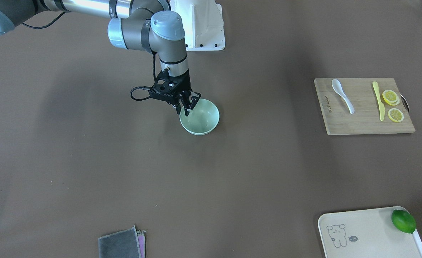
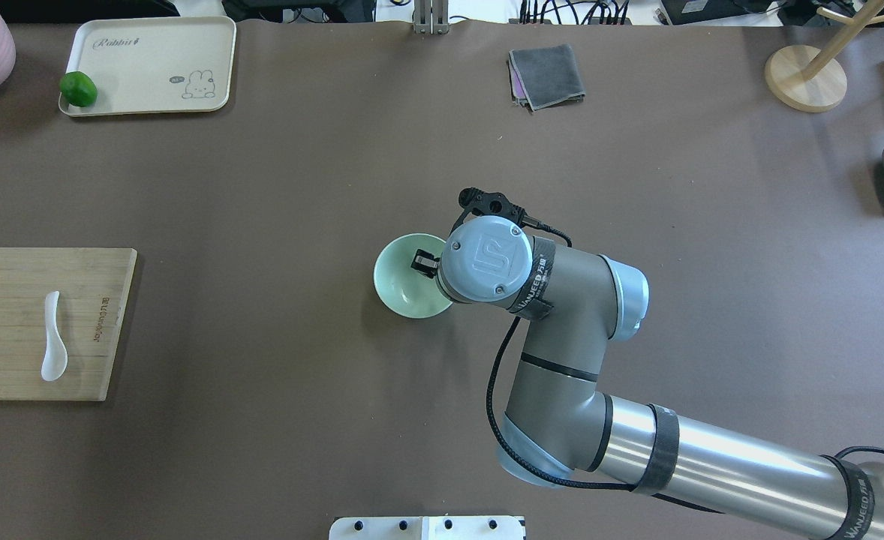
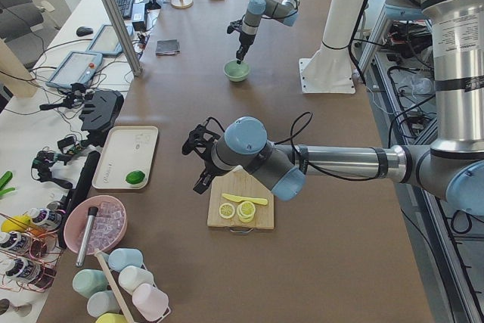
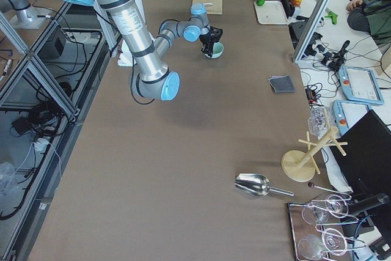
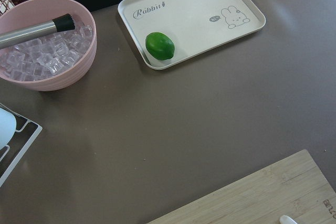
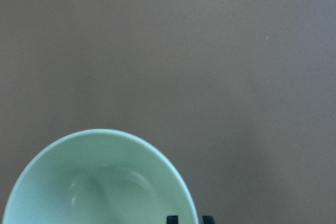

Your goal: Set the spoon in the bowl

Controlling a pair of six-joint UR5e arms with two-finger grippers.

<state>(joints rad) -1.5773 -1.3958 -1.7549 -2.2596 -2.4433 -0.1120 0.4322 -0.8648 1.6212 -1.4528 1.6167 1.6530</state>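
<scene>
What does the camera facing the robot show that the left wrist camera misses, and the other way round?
Only the front-facing view: the round pale mint-green bowl with the right gripper opening at its rim, the small white soup spoon in full, a slim yellow knife, lemon slices and a folded grey cloth. Only the left wrist view: a pink bowl of ice cubes with a metal rod lying in it. Both: the cream tray holding a green lime, the wooden cutting board and the brown table.

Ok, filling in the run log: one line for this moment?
spoon: on cutting board, untouched | right gripper: opening at bowl rim | left gripper: near board, state unclear
</scene>
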